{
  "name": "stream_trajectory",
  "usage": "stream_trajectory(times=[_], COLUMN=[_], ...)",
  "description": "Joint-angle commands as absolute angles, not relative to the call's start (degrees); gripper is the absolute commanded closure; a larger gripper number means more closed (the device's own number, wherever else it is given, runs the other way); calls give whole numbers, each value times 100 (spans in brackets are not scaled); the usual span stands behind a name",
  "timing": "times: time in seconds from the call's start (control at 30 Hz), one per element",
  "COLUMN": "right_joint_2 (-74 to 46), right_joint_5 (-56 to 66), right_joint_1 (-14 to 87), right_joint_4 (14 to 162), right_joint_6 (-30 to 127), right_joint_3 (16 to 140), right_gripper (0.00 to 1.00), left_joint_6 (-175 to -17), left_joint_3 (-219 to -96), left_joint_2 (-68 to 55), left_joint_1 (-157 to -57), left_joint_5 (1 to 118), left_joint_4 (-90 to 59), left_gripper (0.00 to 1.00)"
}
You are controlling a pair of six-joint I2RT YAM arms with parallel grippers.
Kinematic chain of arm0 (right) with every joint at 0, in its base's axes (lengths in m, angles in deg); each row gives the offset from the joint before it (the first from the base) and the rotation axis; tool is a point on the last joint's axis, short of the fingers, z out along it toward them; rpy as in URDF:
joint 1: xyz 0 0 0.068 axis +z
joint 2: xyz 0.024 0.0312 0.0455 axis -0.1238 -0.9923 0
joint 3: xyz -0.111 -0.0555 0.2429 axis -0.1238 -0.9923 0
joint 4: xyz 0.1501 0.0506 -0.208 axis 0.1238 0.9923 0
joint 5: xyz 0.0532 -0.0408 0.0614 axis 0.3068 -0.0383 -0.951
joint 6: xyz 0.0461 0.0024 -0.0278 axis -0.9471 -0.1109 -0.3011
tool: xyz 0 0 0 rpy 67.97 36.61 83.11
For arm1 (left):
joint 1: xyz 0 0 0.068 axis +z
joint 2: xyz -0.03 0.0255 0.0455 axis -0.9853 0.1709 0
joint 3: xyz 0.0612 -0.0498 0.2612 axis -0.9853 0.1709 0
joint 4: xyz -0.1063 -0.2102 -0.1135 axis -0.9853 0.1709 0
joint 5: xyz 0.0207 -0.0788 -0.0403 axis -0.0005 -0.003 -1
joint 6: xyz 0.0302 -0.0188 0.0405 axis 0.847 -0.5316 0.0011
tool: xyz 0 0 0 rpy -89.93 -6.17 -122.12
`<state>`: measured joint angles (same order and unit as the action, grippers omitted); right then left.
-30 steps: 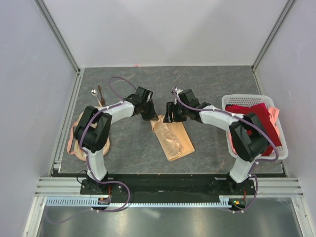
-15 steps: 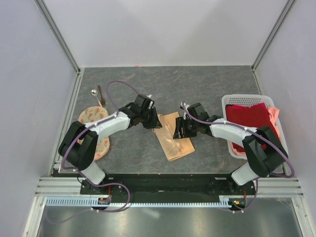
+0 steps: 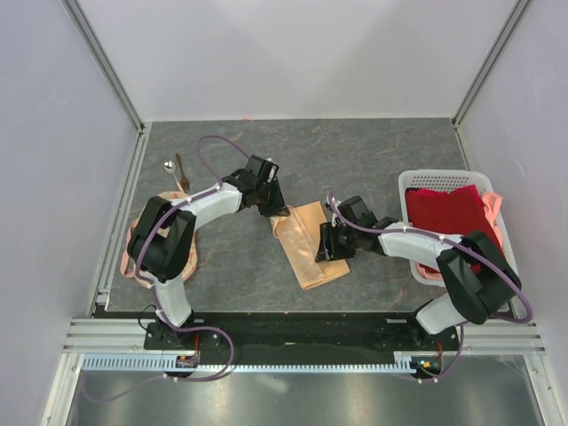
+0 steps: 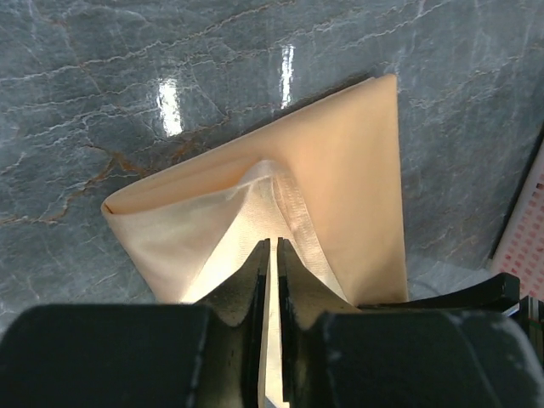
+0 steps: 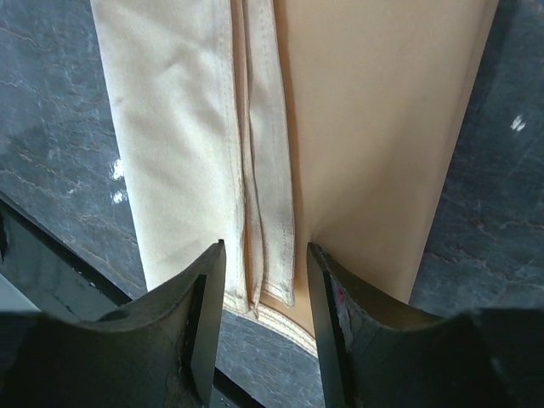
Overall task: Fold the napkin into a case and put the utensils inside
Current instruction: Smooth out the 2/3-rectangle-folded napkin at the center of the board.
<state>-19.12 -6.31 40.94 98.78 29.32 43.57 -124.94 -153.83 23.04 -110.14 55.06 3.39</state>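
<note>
Peach napkin point(image 3: 304, 263) x1, folded oblong; spoon point(image 3: 169, 165) x1, brown stick point(image 3: 180, 170) x1.

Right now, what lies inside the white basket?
A dark red cloth fills the basket, with pink cloth showing beside it. Anything beneath them is covered; the right arm hides the near part.

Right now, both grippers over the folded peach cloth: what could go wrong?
1. The left gripper pinches only a thin, tented layer of the folded peach-orange cloth napkin; pulling may undo the fold or slip.
2. The right gripper stands open astride the hemmed flaps at the napkin's edge; closing could bunch them or catch only one.
3. The small silver spoon and thin dark brown stick lie far left; the fold may spring open meanwhile.
</note>
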Motion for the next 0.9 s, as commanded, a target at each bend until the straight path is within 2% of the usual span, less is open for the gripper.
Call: stream_trajectory(times=[0.0,0.27,0.5,0.8,0.87], right_joint_2=[-1715,-1461,-1442,-1337,-1223], right_joint_5=[-743,-787,-954,-1112,-1112], right_joint_1=[4148,4201,4236,4438,4447], right_joint_4=[9551,9393,9235,8813,8777], right_joint_6=[2722,2484,2309,1913,1852], right_joint_3=[4148,3919,3699,3312,3251], right_gripper=[50,61,80,100,100], left_joint_6=[-12460,-12557,-12644,-12653,-12645], left_joint_3=[-15660,-15783,-15836,-15836,-15818], left_joint_2=[2545,2808,2976,3002,2906], left_joint_1=[-11022,-11022,-11022,-11022,-11030], left_joint_5=[5209,5182,5147,5112,5094], left_joint_4=[222,64,-59,-156,-174], left_gripper=[88,90,91,91,90])
